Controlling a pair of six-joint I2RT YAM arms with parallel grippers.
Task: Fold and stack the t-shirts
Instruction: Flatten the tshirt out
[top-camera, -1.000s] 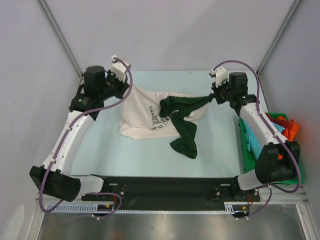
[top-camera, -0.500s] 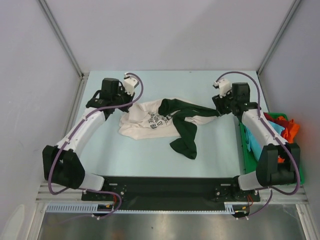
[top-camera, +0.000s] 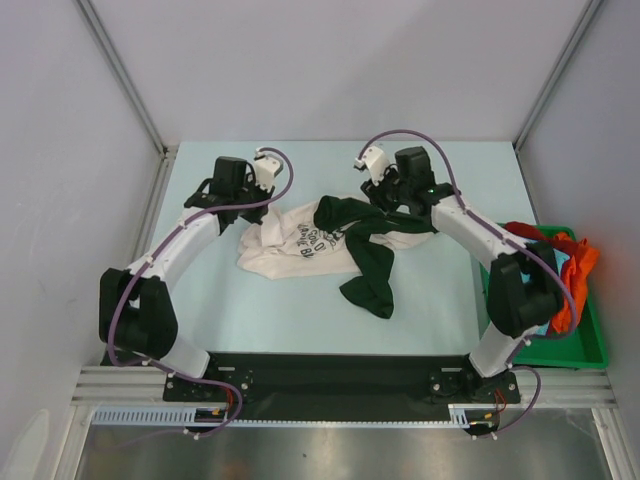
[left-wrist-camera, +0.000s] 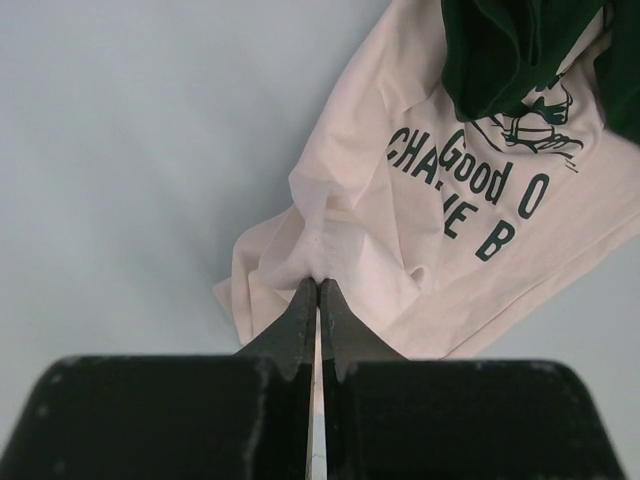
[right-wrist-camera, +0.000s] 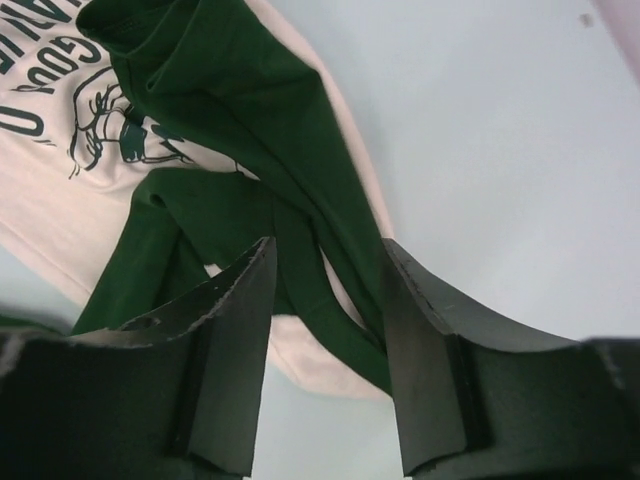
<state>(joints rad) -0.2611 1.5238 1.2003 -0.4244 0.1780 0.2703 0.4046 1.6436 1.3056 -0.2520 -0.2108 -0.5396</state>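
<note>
Left jaws are pressed together, pinching a raised ridge of the cream-white t-shirt (left-wrist-camera: 370, 240) at its left edge; the cloth slopes away from their tips down to the surface (top-camera: 280, 310). Right jaws stand spread, hanging well above the dark green t-shirt (right-wrist-camera: 250, 110). A narrow band of that green cloth shows through the gap between them; the fingers do not touch it. The green shirt lies crumpled across the right half of the cream one, partly covering its dark lettering, with one end trailing off the cream cloth toward the near side. Left arm (top-camera: 180, 250) reaches forward from its base and bends inward, its wrist at the far-left corner of the cream shirt. Right arm (top-camera: 470, 225) arcs forward and well to the left, its wrist over the far edge of the green shirt. Both shirts sit mid-surface; bare surface shows to the left, along the far edge, and between the cloth and the arm bases. A green bin (top-camera: 575, 358) holding orange cloth (top-camera: 578, 262) stands at the right edge, beside the right arm's base
</note>
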